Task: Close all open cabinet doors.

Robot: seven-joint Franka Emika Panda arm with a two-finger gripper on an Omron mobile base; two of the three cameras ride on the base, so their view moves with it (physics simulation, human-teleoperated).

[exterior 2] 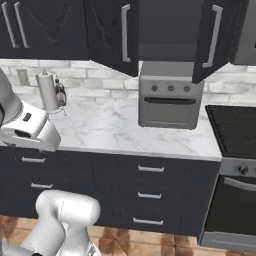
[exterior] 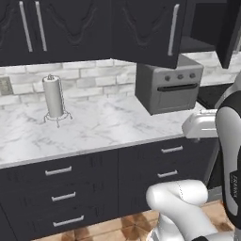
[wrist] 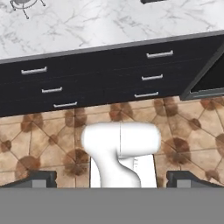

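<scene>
over on the left the paper towel holder (exterior: 54,97) stands upright on the marble counter (exterior: 103,127), a smooth grey roll on thin wire feet, a bottle right beside it. above it the closed cabinet doors (exterior: 28,28) sit flush, matte black with curvy carved relief and long silver bar handles. further right two doors hang swung out over the boxy grey toaster oven (exterior 2: 169,97): the left open door (exterior 2: 114,35) and the right open door (exterior 2: 214,37), with the dark cabinet hollow between them. the gripper (wrist: 112,183) hangs low, fingers spread wide with nothing in them, aimed down at the drawer fronts (wrist: 100,74) and the patterned tile floor.

the risk i see: the arm must rise from well below, and a careless sweep could clip the counter edge or the oven top. pushing a door near its hinge might let the hand slip off the slick face, leaving it ajar.
</scene>
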